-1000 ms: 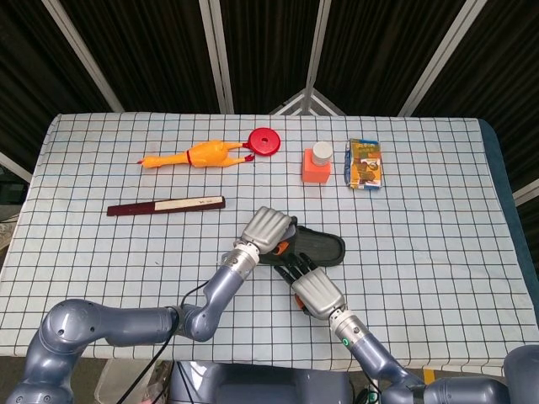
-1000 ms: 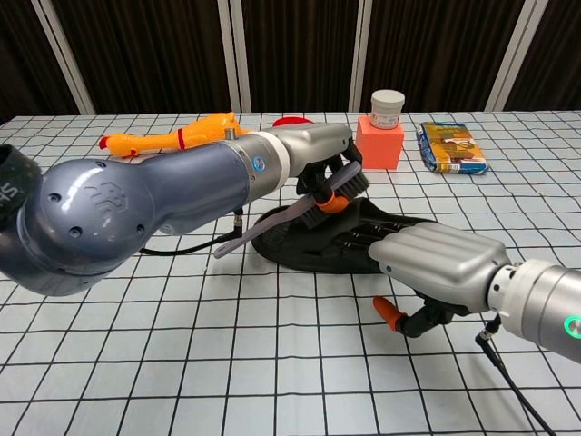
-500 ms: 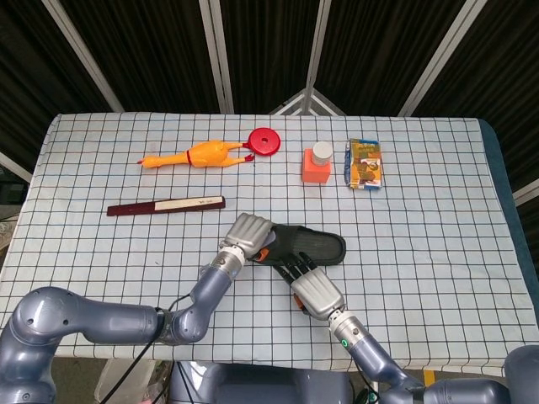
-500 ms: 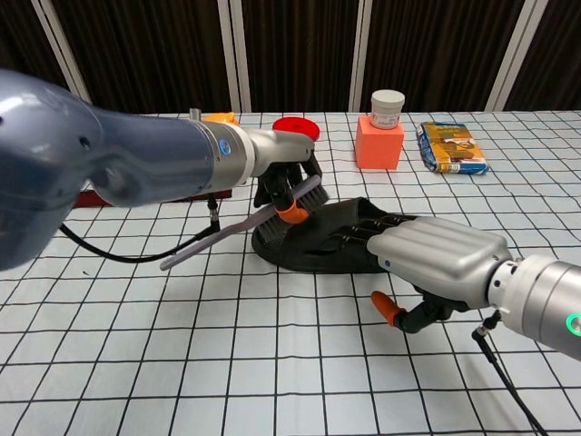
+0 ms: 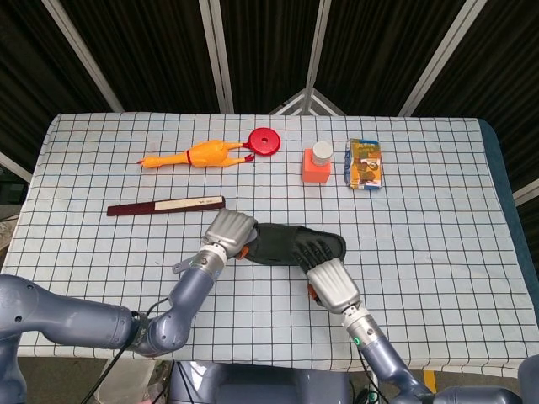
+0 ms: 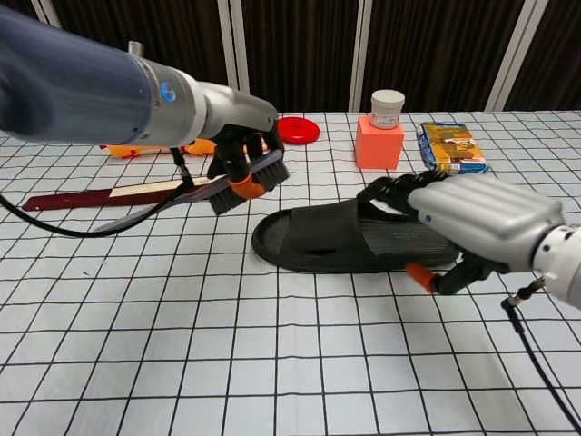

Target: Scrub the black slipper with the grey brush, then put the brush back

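The black slipper (image 5: 286, 242) (image 6: 331, 241) lies flat mid-table, lengthwise left to right. My left hand (image 5: 229, 231) (image 6: 238, 145) grips the grey brush (image 6: 251, 178) just left of the slipper, bristles lifted off it. The brush's long handle (image 6: 136, 216) slants down to the left. My right hand (image 5: 332, 284) (image 6: 477, 216) holds the slipper's right end. Its fingers (image 6: 392, 193) curl over the top of the slipper, and the orange-tipped thumb (image 6: 421, 274) sits at the near edge.
A dark red flat stick (image 5: 166, 205) lies left of my left hand. Along the far side are a yellow rubber chicken (image 5: 192, 156), a red disc (image 5: 264, 140), an orange box with a white jar (image 5: 316, 164) and a blue-yellow packet (image 5: 365, 163).
My left hand has drawn the brush leftwards off the slipper and raised it. My right hand has shifted right along the slipper to its right end.
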Available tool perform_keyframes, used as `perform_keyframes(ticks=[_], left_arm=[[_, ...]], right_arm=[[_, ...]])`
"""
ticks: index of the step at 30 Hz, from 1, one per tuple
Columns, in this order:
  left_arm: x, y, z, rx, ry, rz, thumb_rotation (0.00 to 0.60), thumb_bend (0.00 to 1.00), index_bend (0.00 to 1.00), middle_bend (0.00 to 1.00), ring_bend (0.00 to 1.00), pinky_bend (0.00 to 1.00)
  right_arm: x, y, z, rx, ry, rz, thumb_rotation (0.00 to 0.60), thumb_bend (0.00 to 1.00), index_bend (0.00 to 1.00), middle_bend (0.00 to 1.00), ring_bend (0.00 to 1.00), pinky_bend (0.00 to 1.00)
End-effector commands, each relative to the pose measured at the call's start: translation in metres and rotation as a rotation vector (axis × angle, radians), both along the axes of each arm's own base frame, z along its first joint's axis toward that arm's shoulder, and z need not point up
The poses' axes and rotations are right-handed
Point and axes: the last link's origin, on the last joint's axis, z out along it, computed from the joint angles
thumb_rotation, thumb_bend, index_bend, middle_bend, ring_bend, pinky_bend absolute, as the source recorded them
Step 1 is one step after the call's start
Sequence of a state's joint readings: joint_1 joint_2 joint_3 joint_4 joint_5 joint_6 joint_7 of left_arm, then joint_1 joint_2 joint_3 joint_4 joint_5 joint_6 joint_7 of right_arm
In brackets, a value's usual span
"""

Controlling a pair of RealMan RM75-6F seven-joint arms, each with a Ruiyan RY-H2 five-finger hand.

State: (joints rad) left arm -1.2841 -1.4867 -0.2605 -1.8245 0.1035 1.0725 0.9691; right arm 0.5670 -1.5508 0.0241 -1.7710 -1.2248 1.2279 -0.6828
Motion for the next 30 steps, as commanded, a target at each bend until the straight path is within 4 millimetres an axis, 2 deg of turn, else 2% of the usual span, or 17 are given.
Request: perform_keyframes(ticks=[1,2,4,7,11,15,20,25,28,30], left_arm=[[-0.028,-0.013,0.009,-0.059,0.054,0.022,0.600,0.51,0.45,0.61,0.56,0.56],[-0.038,-0.018,0.012,-0.076,0.068,0.019,0.600,0.51,0.45,0.61,0.56,0.56],[-0.047,-0.023,0.014,-0.089,0.075,0.012,0.600,0.51,0.45,0.61,0.56,0.56],[-0.075,-0.036,0.021,-0.113,0.132,-0.043,0.600,0.51,0.45,0.61,0.56,0.56],[-0.112,-0.048,0.022,-0.129,0.172,-0.125,0.600,0.51,0.45,0.61,0.56,0.55],[-0.138,-0.051,0.008,-0.164,0.156,-0.163,0.600,0.51,0.45,0.60,0.56,0.54],[-0.158,-0.051,-0.005,-0.180,0.158,-0.225,0.600,0.51,0.45,0.60,0.55,0.54],[-0.175,-0.054,-0.012,-0.182,0.194,-0.313,0.600,0.50,0.45,0.60,0.52,0.49],[-0.180,-0.056,-0.015,-0.183,0.195,-0.338,0.600,0.45,0.41,0.56,0.47,0.45],[-0.181,-0.057,-0.017,-0.190,0.171,-0.329,0.600,0.35,0.36,0.48,0.38,0.40]], right_arm=[[-0.023,0.002,0.043,-0.157,-0.022,-0.054,0.600,0.52,0.00,0.00,0.00,0.02],[-0.032,0.005,0.057,-0.194,-0.031,-0.069,0.600,0.52,0.00,0.00,0.00,0.02],[-0.042,0.008,0.070,-0.228,-0.039,-0.085,0.600,0.52,0.00,0.00,0.00,0.02],[-0.068,0.020,0.102,-0.310,-0.044,-0.141,0.600,0.52,0.00,0.00,0.00,0.02],[-0.092,0.038,0.126,-0.349,-0.056,-0.166,0.600,0.52,0.00,0.00,0.00,0.01],[-0.106,0.045,0.132,-0.356,-0.029,-0.193,0.600,0.52,0.00,0.00,0.00,0.01],[-0.117,0.048,0.129,-0.346,-0.017,-0.237,0.600,0.52,0.00,0.00,0.00,0.00],[-0.126,0.054,0.129,-0.356,-0.025,-0.265,0.600,0.52,0.00,0.00,0.00,0.00],[-0.129,0.055,0.129,-0.359,-0.029,-0.274,0.600,0.52,0.00,0.00,0.00,0.00],[-0.131,0.054,0.128,-0.356,-0.030,-0.280,0.600,0.52,0.00,0.00,0.00,0.00]])
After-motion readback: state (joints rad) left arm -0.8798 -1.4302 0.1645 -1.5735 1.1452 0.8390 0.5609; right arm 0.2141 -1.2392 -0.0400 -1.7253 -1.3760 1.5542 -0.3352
